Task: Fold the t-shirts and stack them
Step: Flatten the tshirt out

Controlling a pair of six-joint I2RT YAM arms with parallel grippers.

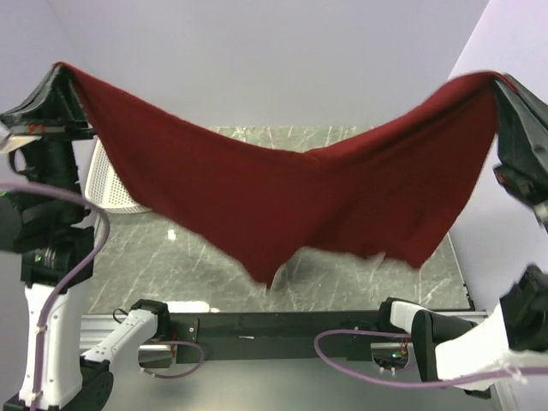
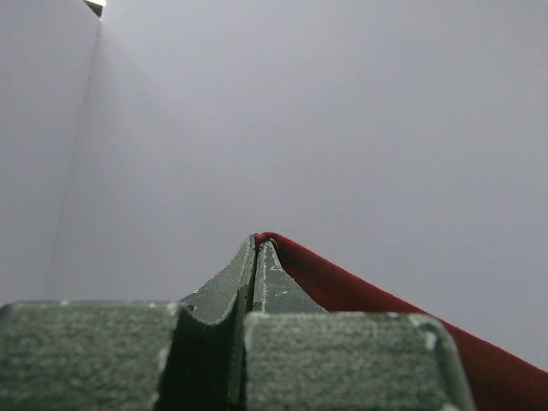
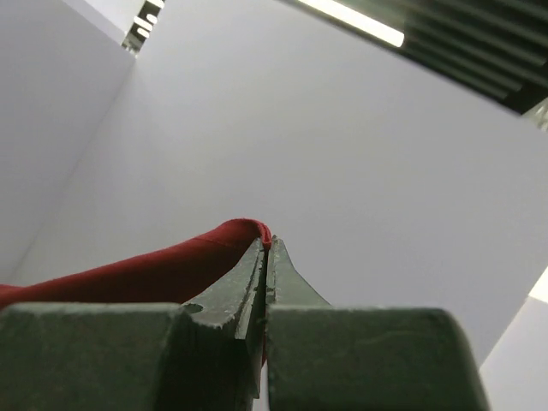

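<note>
Clamped tight, my left gripper (image 1: pixel 56 75) and right gripper (image 1: pixel 507 86) hold the maroon t-shirt (image 1: pixel 282 201) spread mid-frame; next, I reckon, lay it flat.

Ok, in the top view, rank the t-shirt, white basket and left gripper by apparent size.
1. t-shirt, largest by far.
2-3. white basket and left gripper look alike; the basket is partly hidden behind the t-shirt, so unranked.
</note>
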